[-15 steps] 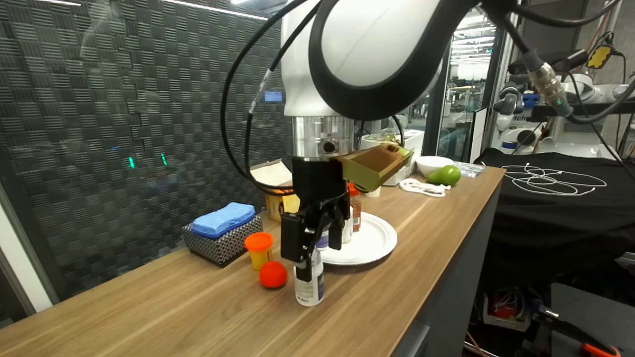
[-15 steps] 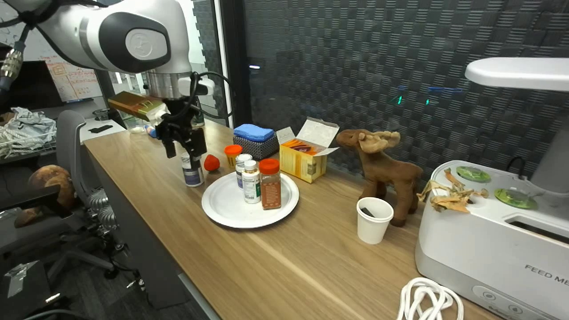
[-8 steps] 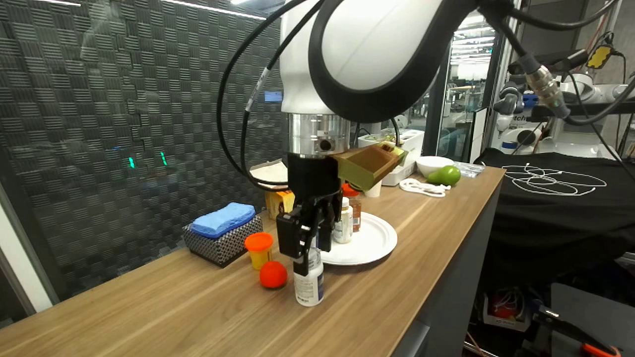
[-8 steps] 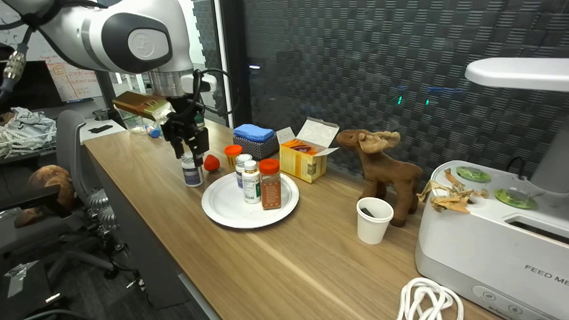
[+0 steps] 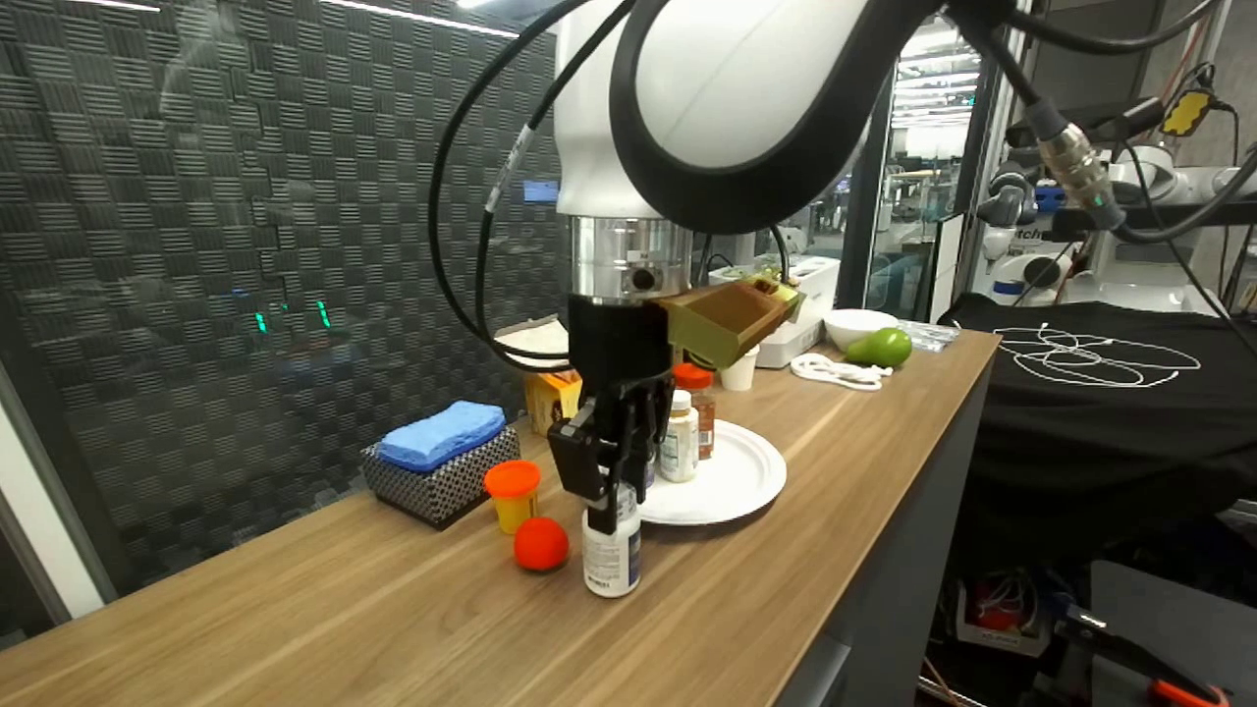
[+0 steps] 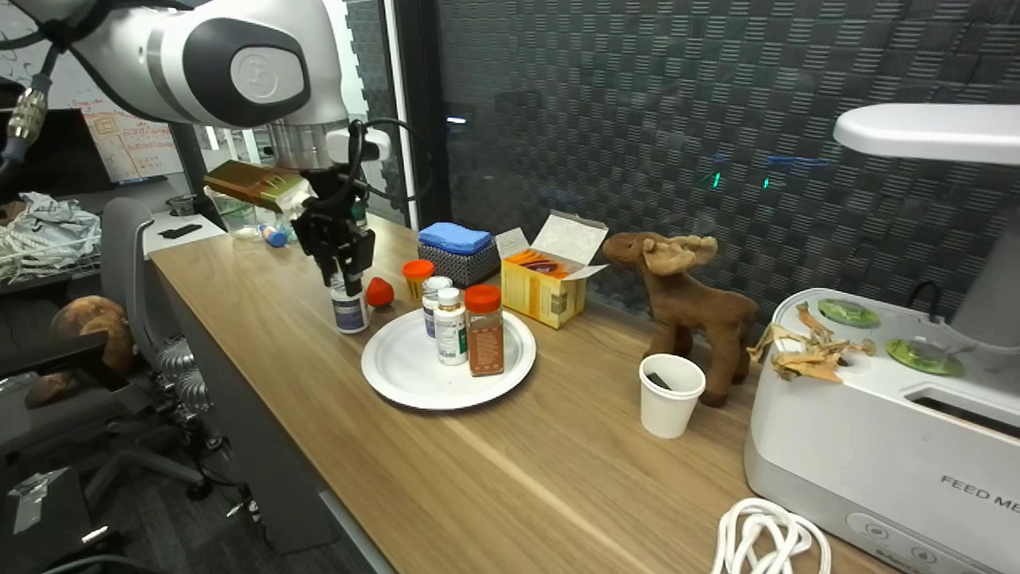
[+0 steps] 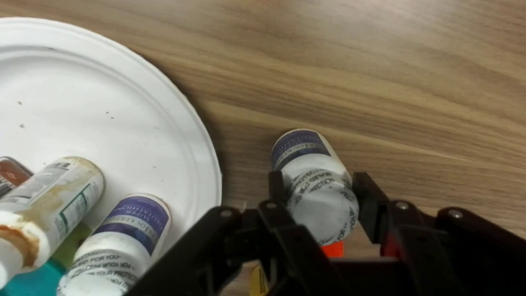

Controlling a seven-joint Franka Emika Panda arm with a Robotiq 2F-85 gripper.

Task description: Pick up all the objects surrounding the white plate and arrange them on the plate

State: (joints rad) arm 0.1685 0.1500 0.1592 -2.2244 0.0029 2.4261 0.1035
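Claw [image 7: 319,180]: was clamped on the bottle [image 5: 611,562] beside the ball [image 5: 541,544].
Plate [image 6: 402,363]: needed, I thought, an upright lift over its rim.

Wood-grain desk [image 5: 393,609], kinda busy: white plate [image 6: 398,375], a red-orange ball [image 5: 541,545] just beside a small orange-topped cup [image 5: 515,499], a dark patterned box [image 5: 462,481], an open yellow carton [image 6: 542,299], a brown plush moose [image 6: 701,319], a white paper cup [image 6: 668,410], and a white planter [image 6: 845,446] with bundled white cord [image 6: 773,510] near it. There's also a white bowl [image 5: 854,323] and a green pear-shaped thing [image 5: 884,348]. The pill bottle [image 5: 611,565] near the plate is touching the desk.
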